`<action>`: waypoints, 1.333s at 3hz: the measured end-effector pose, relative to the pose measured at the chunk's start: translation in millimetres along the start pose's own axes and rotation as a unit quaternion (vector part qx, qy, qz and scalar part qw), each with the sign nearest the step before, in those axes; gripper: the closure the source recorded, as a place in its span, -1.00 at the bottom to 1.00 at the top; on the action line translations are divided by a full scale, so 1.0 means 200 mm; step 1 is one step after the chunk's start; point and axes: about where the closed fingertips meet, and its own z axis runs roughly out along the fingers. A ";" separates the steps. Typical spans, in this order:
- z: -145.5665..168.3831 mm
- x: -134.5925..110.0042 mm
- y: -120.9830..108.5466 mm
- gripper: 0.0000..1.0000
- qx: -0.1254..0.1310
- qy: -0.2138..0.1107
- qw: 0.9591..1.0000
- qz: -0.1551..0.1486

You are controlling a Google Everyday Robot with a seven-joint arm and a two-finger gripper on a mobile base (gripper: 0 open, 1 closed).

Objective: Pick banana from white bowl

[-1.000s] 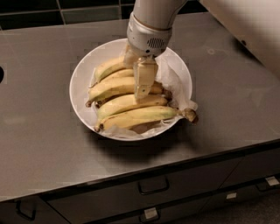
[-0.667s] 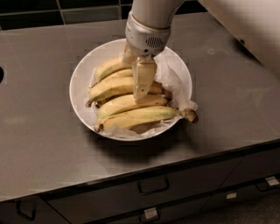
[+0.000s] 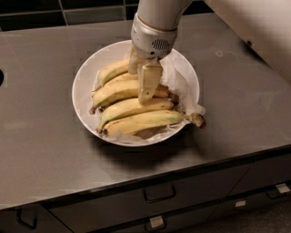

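The white bowl (image 3: 86, 77) is wide, shallow and paper-lined, and stands in the middle of the steel counter. It holds several yellow bananas lying side by side. The banana (image 3: 116, 92), long, thick and faintly green, lies third from the front. My gripper (image 3: 138, 86) comes down from above over the bowl's middle. Its front finger (image 3: 147, 84) dips in just in front of this banana, and its rear finger (image 3: 133, 63) is over the bananas farther back. The fingers are apart and straddle the banana, which rests in the bowl.
The frontmost banana (image 3: 145, 121) has a brown stem stub (image 3: 198, 120) poking over the bowl's right rim. Crinkled paper (image 3: 179, 79) rises at the right side. The counter's front edge (image 3: 136, 179) has drawers below it. A dark tiled wall (image 3: 45, 13) runs behind.
The gripper has closed slightly. The bowl has not moved.
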 end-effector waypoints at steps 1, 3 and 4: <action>0.01 0.01 0.00 -0.14 -0.002 -0.001 1.000 0.001; 0.02 0.02 0.00 -0.12 -0.006 -0.001 1.000 0.001; 0.03 0.01 0.00 0.21 -0.010 -0.002 1.000 -0.001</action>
